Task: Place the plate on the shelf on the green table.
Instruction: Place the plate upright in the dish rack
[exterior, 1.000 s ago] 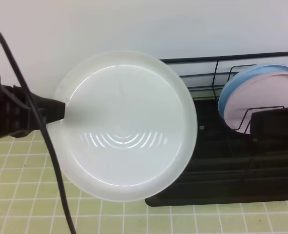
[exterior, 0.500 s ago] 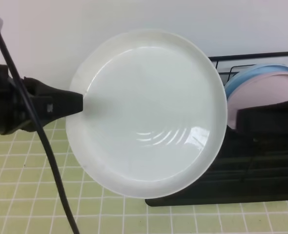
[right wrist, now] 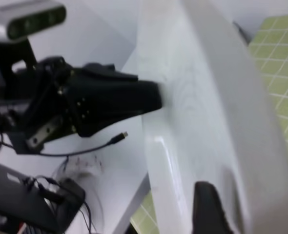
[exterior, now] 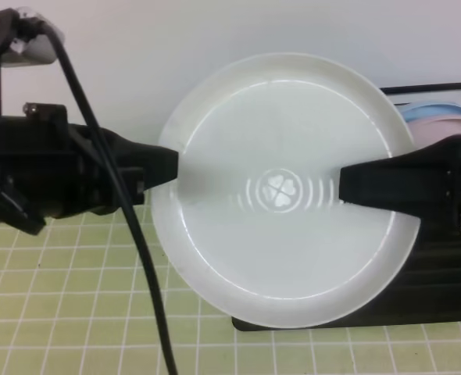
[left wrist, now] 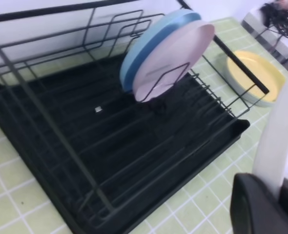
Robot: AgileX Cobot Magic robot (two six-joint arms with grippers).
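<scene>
Since earlier: plate carried rightward; left gripper clamps its rim; right gripper spread wide around opposite edge; should close before left releases.

Four plates: one white plate, one pink, one blue, one yellow; one shelf; two pincers.

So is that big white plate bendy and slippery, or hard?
Probably hard: the plate keeps its round shape though the left gripper pinches only its rim. Likely light, since that one edge grip carries it. It looks glossy, so maybe slippery; the right gripper reaches over its far side, perhaps to help.
</scene>
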